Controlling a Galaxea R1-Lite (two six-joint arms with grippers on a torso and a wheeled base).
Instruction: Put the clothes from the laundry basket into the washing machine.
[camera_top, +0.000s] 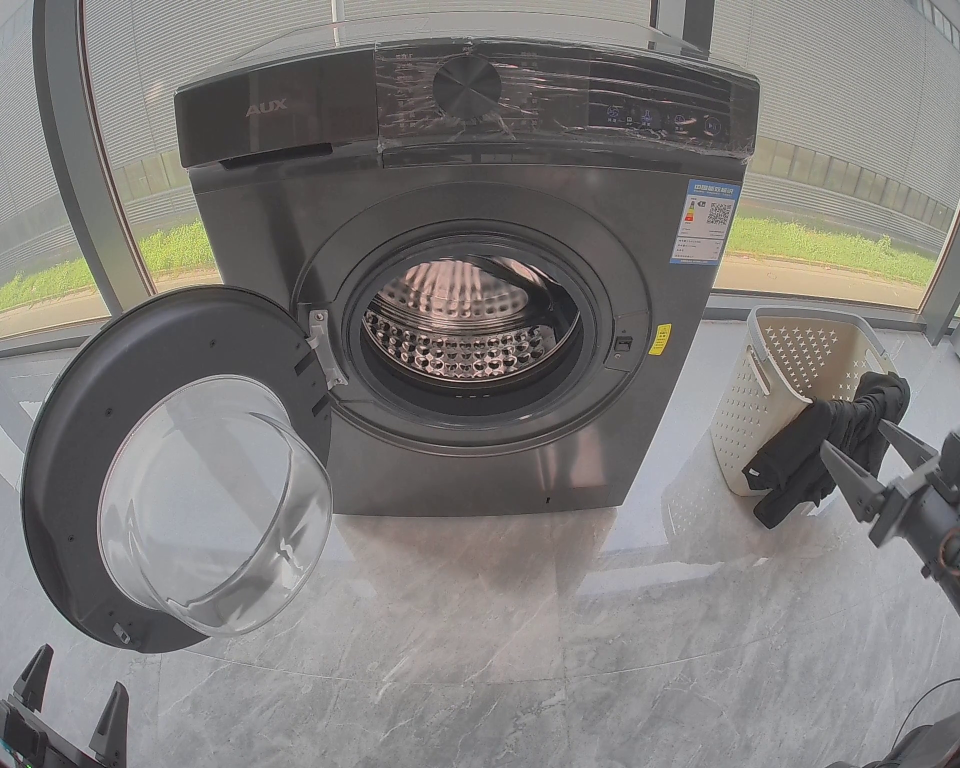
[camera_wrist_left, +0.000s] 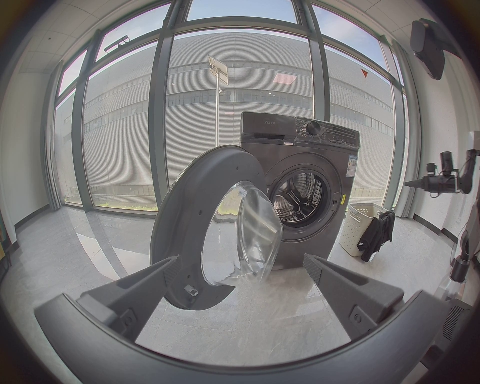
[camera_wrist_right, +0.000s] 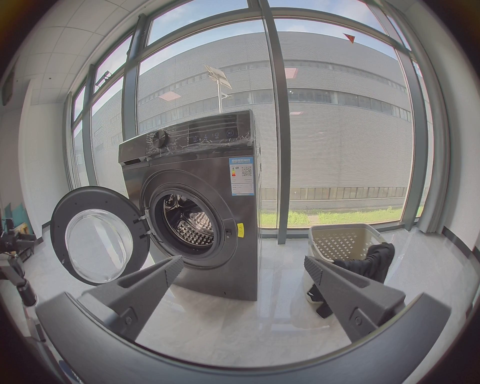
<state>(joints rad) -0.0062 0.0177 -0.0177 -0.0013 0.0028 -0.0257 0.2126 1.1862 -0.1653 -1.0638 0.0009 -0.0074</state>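
- We count one left gripper (camera_top: 78, 675), low near the floor, jaws spread.
- One round door (camera_top: 90, 420) stands swung open on one grey washing machine (camera_top: 460, 190).
- One white laundry basket (camera_top: 790, 365) stands right of the machine, with one black garment (camera_top: 800, 460) draped over its rim.
- One right gripper (camera_top: 855, 437), jaws spread, is just beside the garment.
- The glossy grey floor (camera_top: 500, 620) runs to tall windows (camera_top: 850, 130) behind.

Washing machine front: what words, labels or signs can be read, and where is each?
Grey front-loading washing machine, drawer panel: short brand word, not transcribed.
Blue-and-white energy label, upper right front: print too small to read.
Small yellow sticker beside the door opening: too small.
Control display under plastic wrap: blurred.
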